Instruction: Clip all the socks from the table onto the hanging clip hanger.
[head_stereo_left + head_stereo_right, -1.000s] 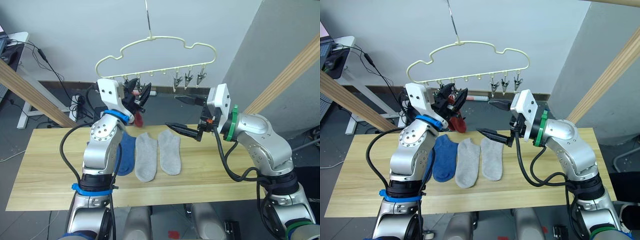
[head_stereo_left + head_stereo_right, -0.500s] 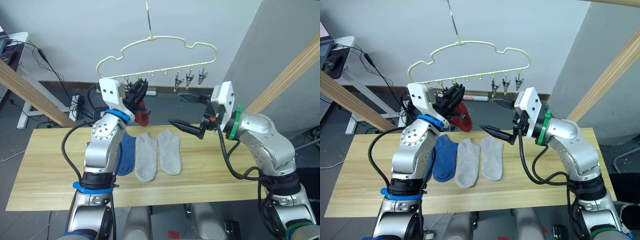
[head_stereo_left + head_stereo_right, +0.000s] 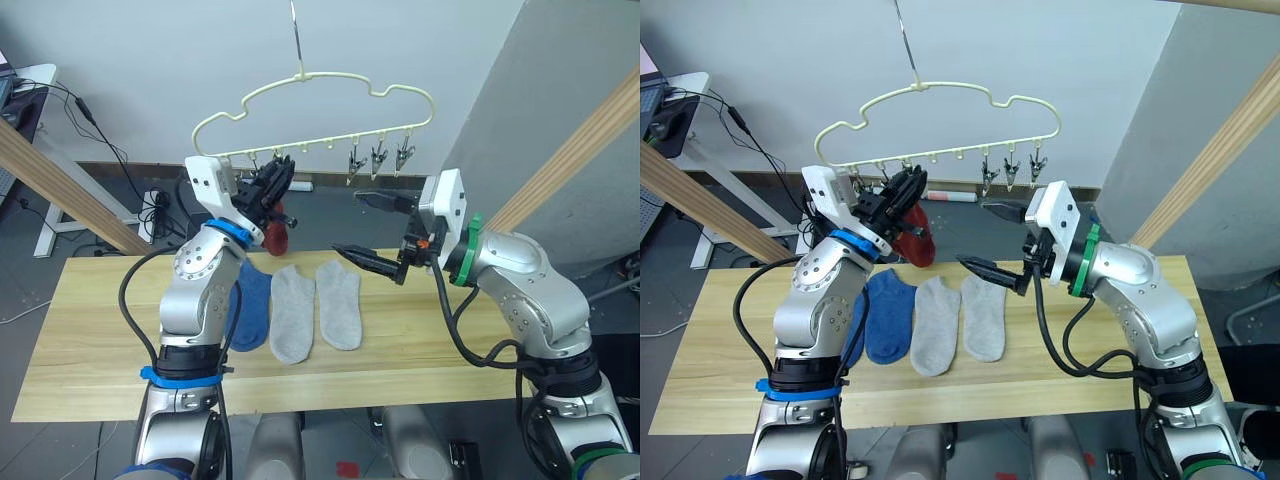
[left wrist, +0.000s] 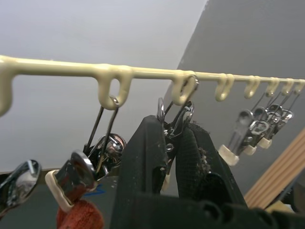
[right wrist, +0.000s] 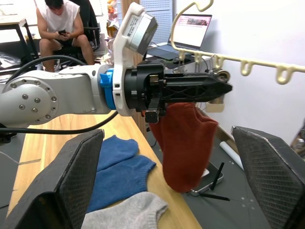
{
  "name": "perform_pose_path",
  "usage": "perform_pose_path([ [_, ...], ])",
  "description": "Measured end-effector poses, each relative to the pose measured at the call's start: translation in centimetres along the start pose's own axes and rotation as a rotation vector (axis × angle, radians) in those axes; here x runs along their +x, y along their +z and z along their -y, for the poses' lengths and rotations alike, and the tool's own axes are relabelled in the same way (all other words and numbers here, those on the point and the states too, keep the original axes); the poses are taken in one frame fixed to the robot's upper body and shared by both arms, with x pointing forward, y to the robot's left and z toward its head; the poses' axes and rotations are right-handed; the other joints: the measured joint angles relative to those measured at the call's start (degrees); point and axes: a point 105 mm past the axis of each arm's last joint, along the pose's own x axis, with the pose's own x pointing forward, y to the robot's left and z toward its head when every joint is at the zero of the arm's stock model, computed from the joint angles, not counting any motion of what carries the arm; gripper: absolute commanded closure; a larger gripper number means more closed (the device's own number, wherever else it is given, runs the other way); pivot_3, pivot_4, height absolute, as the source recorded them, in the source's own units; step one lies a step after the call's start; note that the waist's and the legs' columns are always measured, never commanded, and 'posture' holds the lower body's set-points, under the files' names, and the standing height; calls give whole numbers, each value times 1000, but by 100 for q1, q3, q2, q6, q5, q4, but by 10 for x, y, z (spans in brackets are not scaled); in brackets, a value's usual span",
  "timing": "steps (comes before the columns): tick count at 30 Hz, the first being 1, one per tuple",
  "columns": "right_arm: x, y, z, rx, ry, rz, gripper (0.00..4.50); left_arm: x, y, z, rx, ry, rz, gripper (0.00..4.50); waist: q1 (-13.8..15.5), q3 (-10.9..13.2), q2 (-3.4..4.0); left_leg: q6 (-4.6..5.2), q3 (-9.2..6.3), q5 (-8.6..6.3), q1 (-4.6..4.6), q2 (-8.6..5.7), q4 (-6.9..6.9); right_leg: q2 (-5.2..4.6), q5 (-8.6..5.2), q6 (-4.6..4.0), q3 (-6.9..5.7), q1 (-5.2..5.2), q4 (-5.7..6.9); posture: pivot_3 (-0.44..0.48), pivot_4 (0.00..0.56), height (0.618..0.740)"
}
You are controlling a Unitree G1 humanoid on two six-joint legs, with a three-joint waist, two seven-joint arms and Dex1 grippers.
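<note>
Bench (image 3: 420,340): we squeeze a hanger clip (image 4: 172,125) with left fingers (image 4: 145,157) for the next sock (image 5: 183,143); right fingers (image 3: 370,262) spread, waiting.

A seated person (image 5: 57,28) and, seemingly, a laptop (image 5: 190,28).

- A plain white wall (image 3: 150,60) stood at the back, meeting a grey wall (image 3: 560,60) on the right
- The floor (image 3: 40,250) was dark grey
- Slanted wooden poles (image 3: 590,140) crossed both sides
- A white desk (image 3: 30,80) with black cables (image 3: 95,125) stood far left
- A seated person (image 5: 55,24) and a laptop (image 5: 190,24) showed in the right wrist view
</note>
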Motion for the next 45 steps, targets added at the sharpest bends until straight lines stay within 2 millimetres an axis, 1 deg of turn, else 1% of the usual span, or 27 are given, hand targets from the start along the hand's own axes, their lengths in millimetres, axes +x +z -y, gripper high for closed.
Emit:
perform_pose_path([
  [12,3,-2,-3,2,4,-7,0,-5,-2,-1,-21,-7,-19,4209,0,0,0,0,0,0,0,0,0,0,1,-1,0,0,0,-84,291,735],
  [14,4,-8,-1,-20,-16,-45,0,-6,-1,0,-29,-13,-24,4209,0,0,0,0,-1,0,0,1,0,0,0,-1,-1,0,0,-84,291,735],
  [18,4,-42,-1,-26,-95,-192,0,-8,1,1,-66,-36,-40,4209,0,-1,0,0,0,0,0,1,0,0,-1,2,1,-2,1,-80,297,735],
  [20,8,-60,1,4,-182,-233,0,-9,4,-3,-107,-38,-50,4209,-10,-1,-1,-1,-1,0,1,3,0,1,-1,2,1,-4,4,-80,301,735],
  [23,16,-84,-1,34,-275,-286,0,-8,9,-2,-150,-61,-65,4209,-16,-1,-2,-3,0,2,1,3,0,2,-2,3,2,-4,6,-77,306,735],
  [26,25,-116,-7,80,-354,-350,0,-10,15,-4,-162,-72,-78,4209,-14,-2,-3,-4,0,2,2,2,-1,1,-2,3,3,-4,4,-72,309,735],
  [29,36,-147,-11,160,-439,-404,0,-12,14,-7,-161,-66,-100,4209,-17,-2,-3,-4,1,2,2,3,-1,1,-1,1,4,-5,5,-60,309,735],
  [32,46,-166,-9,217,-526,-423,0,-12,14,-5,-170,-75,-111,4209,-8,-2,-3,-5,1,3,2,3,0,1,0,0,4,-5,5,-51,307,735],
  [35,48,-179,-2,251,-604,-440,0,-12,16,-4,-171,-83,-117,4209,-5,-2,-3,-5,1,2,1,2,-2,1,1,-3,3,-5,4,-51,307,735],
  [38,51,-192,1,276,-648,-456,0,-13,16,-2,-180,-92,-128,4209,-3,-2,-3,-5,1,2,1,3,-4,1,6,-10,2,-5,2,-37,305,735],
  [39,52,-195,0,289,-661,-460,0,-13,15,-1,-182,-94,-130,4209,0,-2,-3,-5,1,2,1,3,-4,1,15,-25,2,-5,2,-36,308,735],
  [40,53,-199,0,299,-670,-462,178,-13,15,-1,-182,-95,-133,4209,1,-3,-3,-5,0,2,1,3,-4,1,15,-25,1,-5,2,-36,308,735],
  [42,57,-200,2,282,-671,-460,590,-13,15,-1,-182,-95,-141,4209,0,-3,-4,-5,2,2,2,3,-4,1,15,-25,3,-4,2,-36,308,735],
  [45,59,-202,1,271,-666,-456,1748,-14,14,-1,-196,-97,-149,4209,-2,-4,-6,-5,1,2,4,3,-4,2,15,-25,1,-3,3,-34,310,735],
])
